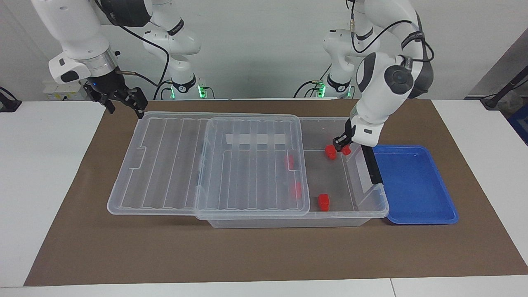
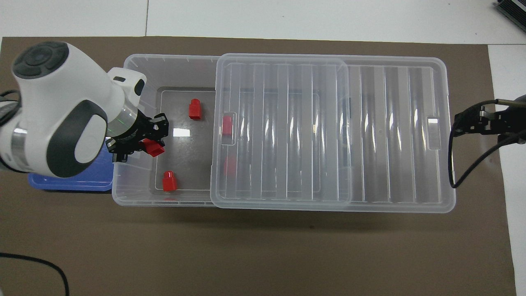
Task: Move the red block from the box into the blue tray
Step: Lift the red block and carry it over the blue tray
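Note:
The clear box (image 1: 373, 213) lies on the brown mat with its ribbed lid (image 1: 165, 165) slid toward the right arm's end, so the end toward the left arm is uncovered. My left gripper (image 1: 343, 147) is raised over that uncovered end, shut on a red block (image 2: 153, 149). A second red block (image 1: 330, 152) lies on the box floor just beside it. A third (image 1: 324, 202) lies farther from the robots. Two more (image 1: 290, 162) show through the lid. The blue tray (image 1: 412, 185) sits beside the box's uncovered end. My right gripper (image 1: 126, 107) waits open over the mat by the lid's corner.
The lid (image 2: 390, 135) overhangs the box (image 2: 135, 197) toward the right arm's end. The left arm hides most of the blue tray (image 2: 82, 181) in the overhead view. A black latch (image 1: 371, 165) hangs on the box's end wall next to the tray.

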Available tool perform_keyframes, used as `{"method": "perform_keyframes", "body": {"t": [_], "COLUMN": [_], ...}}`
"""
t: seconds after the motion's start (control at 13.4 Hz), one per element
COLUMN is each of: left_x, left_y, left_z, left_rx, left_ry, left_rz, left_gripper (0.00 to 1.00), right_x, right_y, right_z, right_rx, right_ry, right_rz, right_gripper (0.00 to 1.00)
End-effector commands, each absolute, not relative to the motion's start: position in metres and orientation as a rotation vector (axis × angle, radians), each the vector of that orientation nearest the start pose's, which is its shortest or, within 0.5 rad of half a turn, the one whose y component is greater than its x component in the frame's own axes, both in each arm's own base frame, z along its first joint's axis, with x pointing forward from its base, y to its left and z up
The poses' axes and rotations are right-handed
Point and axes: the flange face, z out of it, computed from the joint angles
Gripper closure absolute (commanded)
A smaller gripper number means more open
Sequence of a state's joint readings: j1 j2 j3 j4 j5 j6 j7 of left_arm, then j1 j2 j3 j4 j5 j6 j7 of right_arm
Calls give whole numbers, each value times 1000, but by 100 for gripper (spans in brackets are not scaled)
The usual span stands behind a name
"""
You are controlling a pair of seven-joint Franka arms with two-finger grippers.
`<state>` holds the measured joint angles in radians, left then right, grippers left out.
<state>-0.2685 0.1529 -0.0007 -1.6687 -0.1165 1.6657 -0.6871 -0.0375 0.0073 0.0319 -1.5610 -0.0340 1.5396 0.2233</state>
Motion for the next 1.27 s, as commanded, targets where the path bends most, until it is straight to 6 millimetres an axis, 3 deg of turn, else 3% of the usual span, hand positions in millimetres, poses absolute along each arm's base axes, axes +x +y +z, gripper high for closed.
{"method": "perform_keyframes", "body": {"t": [0.0, 0.15, 0.3, 0.45, 0.9, 1.2], "left_x": [571, 569, 580, 584, 572, 574], "left_y": [-143, -104, -58, -21, 31, 71], "left_z": [529, 551, 550, 544, 481, 452], "left_rx": [-3062, -3120, -3205, -3235, -3155, -3144], "left_ry": [-693, -578, -330, -198, 25, -13], "left_rz": [399, 367, 304, 258, 84, -66], "left_gripper": [100, 100, 100, 100, 100, 100], "right_x": [552, 550, 552, 554, 562, 562], "right_y": [-28, -55, -67, -85, -95, -95], "right_z": [606, 583, 562, 538, 490, 469], "right_rx": [-3135, -3125, -3122, -3120, -3133, -3123], "right_ry": [356, 426, 444, 456, 364, 368], "right_rz": [-13, -68, -107, -133, -154, -142], "right_gripper": [100, 100, 100, 100, 100, 100]}}
